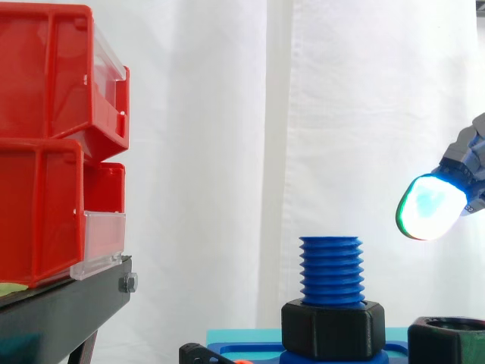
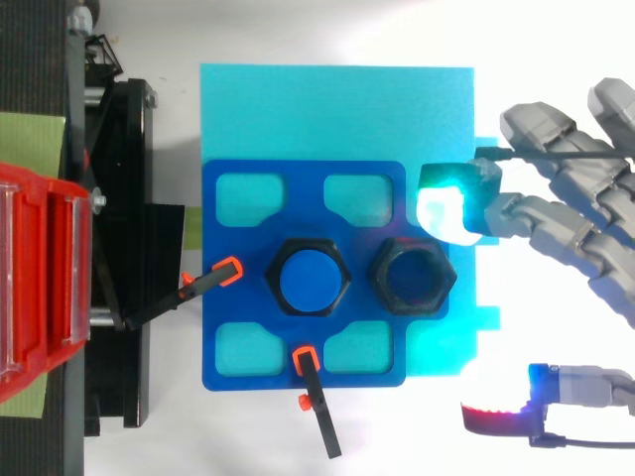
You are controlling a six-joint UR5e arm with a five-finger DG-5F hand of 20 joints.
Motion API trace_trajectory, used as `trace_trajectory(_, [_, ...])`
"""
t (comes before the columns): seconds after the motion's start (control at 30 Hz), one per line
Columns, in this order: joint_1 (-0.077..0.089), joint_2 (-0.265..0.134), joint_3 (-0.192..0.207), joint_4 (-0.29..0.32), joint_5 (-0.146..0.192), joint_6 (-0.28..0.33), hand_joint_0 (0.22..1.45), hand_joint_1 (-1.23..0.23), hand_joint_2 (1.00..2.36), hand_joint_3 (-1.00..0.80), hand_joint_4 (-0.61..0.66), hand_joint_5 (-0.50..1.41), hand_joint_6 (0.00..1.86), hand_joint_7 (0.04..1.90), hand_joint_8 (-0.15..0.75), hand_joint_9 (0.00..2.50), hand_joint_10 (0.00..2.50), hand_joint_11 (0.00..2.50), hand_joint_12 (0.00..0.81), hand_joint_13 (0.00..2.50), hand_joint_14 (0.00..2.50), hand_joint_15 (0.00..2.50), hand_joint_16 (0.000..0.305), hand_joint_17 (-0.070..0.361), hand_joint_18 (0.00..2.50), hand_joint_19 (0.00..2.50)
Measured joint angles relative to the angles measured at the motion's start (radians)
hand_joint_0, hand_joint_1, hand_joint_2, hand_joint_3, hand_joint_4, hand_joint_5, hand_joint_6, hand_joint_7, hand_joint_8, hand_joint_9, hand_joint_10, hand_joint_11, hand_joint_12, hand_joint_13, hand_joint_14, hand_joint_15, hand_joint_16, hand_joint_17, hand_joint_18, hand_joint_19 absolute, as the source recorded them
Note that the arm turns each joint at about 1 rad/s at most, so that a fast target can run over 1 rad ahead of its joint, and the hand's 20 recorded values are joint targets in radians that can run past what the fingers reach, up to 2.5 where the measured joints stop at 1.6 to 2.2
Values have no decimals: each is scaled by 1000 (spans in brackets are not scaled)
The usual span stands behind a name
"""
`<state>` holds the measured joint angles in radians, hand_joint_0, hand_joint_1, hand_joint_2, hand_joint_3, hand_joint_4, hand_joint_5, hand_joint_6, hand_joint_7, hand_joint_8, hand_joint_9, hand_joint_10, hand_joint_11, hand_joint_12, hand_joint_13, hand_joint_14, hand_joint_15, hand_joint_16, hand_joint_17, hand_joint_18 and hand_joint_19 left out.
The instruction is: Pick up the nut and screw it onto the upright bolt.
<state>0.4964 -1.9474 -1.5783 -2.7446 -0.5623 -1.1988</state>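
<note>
A blue threaded bolt (image 1: 331, 269) (image 2: 312, 279) stands upright on the blue base plate (image 2: 213, 268), with a black hex collar (image 1: 333, 330) around its foot. A loose black nut (image 2: 412, 277) (image 1: 447, 341) lies on the plate just right of the bolt. My hand (image 2: 556, 223) (image 1: 432, 206) is open and holds nothing. It hovers to the right of the nut and above it. One glowing cyan-white fingertip (image 2: 444, 210) sits near the nut's upper right edge. The thumb tip (image 2: 496, 416) glows red, well apart from the fingers.
The plate rests on a cyan sheet (image 2: 337, 109). Two black clamps with orange tips (image 2: 203, 283) (image 2: 317, 397) hold the plate at its left and front edges. Stacked red bins (image 1: 45, 144) (image 2: 40, 288) sit on a black stand (image 2: 119, 297) at the left.
</note>
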Motion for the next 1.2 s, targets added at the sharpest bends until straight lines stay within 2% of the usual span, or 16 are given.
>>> trace_trajectory(0.23, [1,-16,1,4,14,-4,378,-781,1000,-500,234,-269,501,635,329,164,0,0,476,49,0,0,77,174,0,0])
trace_trajectory(0.57, [6,-43,6,51,32,-19,390,-768,1000,-500,236,-264,501,651,334,194,0,0,477,77,0,0,76,170,9,0])
trace_trajectory(0.83, [8,-86,9,88,40,-46,402,-758,1000,-500,236,-262,501,659,334,212,0,0,476,99,0,0,74,167,32,27])
trace_trajectory(1.2, [8,-103,10,104,54,-50,407,-750,1000,-500,239,-259,501,670,337,223,0,0,477,120,0,0,74,166,54,41])
